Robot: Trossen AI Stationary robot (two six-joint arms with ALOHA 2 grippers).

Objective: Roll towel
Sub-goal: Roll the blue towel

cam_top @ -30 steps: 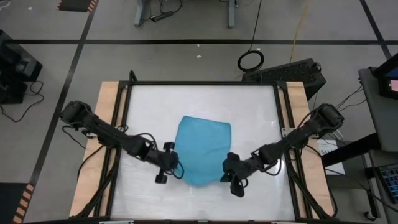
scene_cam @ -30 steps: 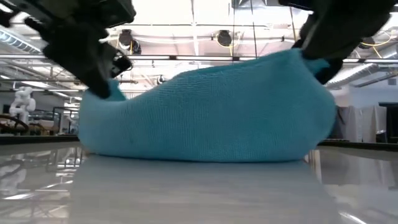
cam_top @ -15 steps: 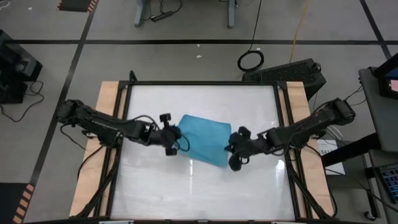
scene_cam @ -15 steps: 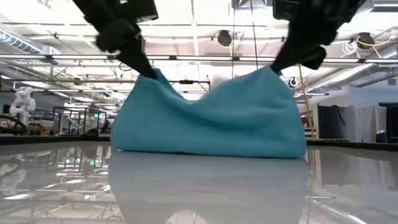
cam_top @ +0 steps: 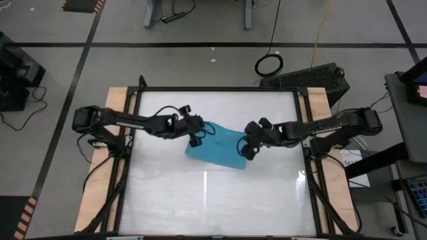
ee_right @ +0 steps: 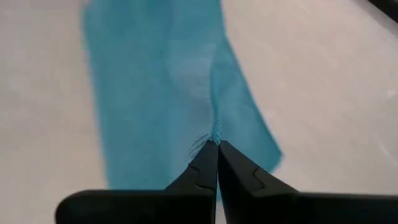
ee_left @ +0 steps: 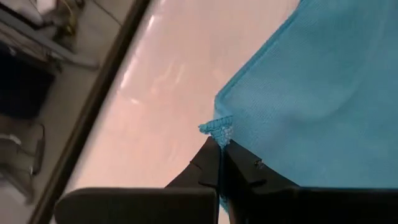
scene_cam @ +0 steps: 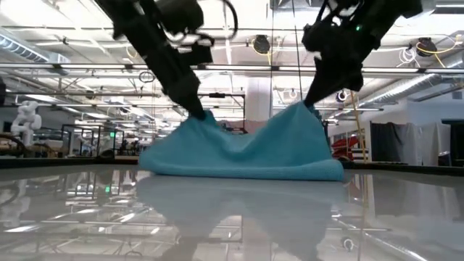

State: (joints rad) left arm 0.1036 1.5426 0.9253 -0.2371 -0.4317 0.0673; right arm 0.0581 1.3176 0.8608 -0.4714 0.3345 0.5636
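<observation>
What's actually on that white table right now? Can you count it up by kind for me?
Towel: 1, turquoise, pinched at two corners and partly lifted
Tools: 2, the left tool and the right tool, each shut on a towel corner
Total: 3

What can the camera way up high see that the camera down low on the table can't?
Only the high view shows both whole arms, the white table's wooden edges and the floor with a black cable loop.

Only the low view shows the towel's two pinched corners lifted and its middle sagging, plus the room's ceiling lights.

Both show the turquoise towel held by the left gripper and right gripper.
</observation>
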